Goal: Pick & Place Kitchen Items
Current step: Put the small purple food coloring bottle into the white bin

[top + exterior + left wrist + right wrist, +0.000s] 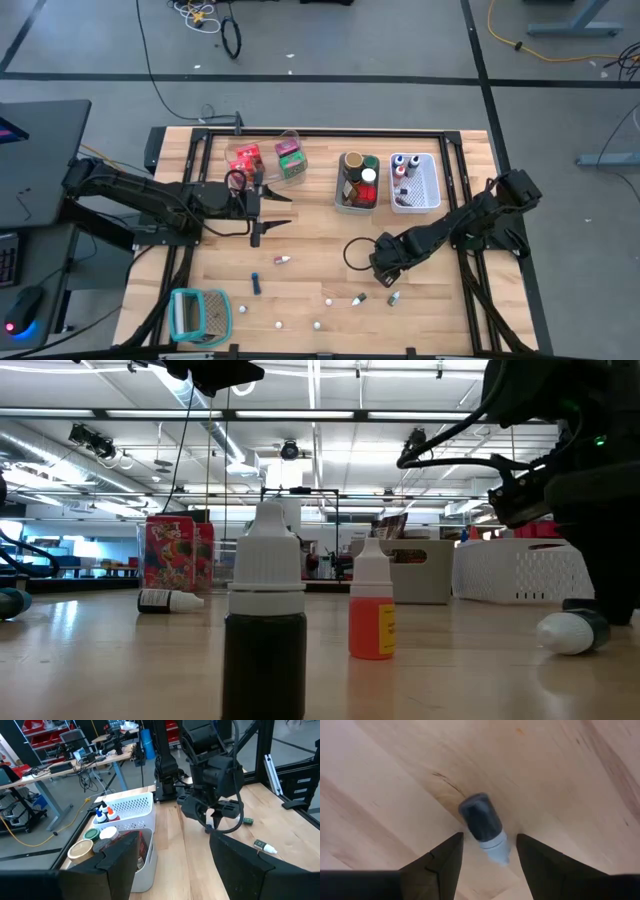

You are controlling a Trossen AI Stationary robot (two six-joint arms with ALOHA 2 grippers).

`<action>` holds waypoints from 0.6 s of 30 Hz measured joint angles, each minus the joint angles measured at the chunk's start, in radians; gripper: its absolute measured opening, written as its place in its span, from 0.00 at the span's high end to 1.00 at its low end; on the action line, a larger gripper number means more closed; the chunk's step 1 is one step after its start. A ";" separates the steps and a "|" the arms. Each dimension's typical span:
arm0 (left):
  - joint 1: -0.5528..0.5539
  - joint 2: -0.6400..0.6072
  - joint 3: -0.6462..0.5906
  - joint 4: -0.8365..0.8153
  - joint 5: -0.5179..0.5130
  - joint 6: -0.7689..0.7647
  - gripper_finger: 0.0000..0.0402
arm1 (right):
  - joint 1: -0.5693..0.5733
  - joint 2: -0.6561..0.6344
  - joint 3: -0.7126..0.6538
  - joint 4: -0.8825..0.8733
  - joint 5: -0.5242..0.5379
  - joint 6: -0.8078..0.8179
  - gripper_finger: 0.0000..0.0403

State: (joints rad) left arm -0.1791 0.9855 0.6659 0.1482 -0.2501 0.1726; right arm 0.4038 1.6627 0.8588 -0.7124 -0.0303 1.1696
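A small dark bottle with a white cap [484,827] lies on its side on the wood table. My right gripper [490,840] is open just above it, one finger on each side, apart from it. In the high view this gripper [385,273] is right of centre, with the bottle [392,297] at its tip. The low view shows the bottle [568,633] lying at the right. My left gripper [277,212] is open and raised beside the clear bin [290,140], which holds red and green packets [268,160]. In its wrist view, the left gripper [172,865] holds nothing.
Grey bin [343,200] with jars and white bin [428,180] with bottles stand at the far side. More small bottles lie or stand loose towards the near edge [283,259] [255,284] [360,298] [265,610] [372,610]. The teal-and-white holder [200,315] is at the near left.
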 joint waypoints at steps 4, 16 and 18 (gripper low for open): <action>0.000 0.000 0.000 0.000 0.000 0.000 0.37 | -0.001 -0.003 -0.002 -0.003 0.000 -0.012 0.54; 0.000 0.000 0.000 0.000 0.000 0.000 0.37 | -0.005 -0.011 -0.007 -0.019 -0.024 -0.052 0.81; 0.000 0.000 0.000 0.000 0.000 0.000 0.37 | -0.010 -0.016 -0.008 -0.012 -0.029 -0.050 0.84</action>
State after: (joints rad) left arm -0.1791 0.9855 0.6659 0.1478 -0.2501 0.1725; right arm 0.3942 1.6462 0.8513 -0.7241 -0.0594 1.1198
